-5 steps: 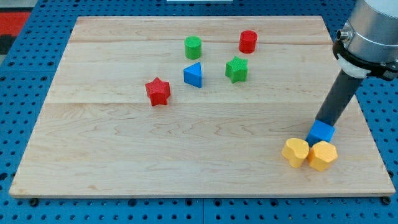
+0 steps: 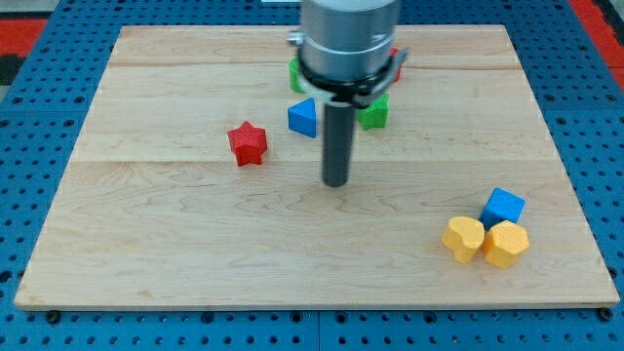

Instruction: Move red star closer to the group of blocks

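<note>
Grey cyl. body (dark rod [image 2: 336,146])

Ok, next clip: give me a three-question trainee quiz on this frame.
1. True or false: my tip touches the red star.
2. Which block lies nearest my tip? A) blue triangular block B) blue cube C) yellow heart
3. Fill in: the blue cube sits beside two ___ blocks at the view's bottom right.

Key: 1 false, the tip stands apart, to the star's right. 2 A. 3 yellow.
</note>
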Controlling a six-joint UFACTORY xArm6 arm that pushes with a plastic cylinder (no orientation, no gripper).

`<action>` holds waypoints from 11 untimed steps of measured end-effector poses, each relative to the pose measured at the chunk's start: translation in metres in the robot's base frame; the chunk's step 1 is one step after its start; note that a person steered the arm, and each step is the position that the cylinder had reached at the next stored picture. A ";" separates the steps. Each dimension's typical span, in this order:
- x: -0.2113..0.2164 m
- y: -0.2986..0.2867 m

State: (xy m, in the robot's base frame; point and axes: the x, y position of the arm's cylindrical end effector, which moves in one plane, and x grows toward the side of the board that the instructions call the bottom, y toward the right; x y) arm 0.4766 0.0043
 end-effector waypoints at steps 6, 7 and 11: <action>-0.063 -0.108; -0.063 -0.081; -0.021 0.024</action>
State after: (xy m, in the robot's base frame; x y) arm 0.4555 0.0287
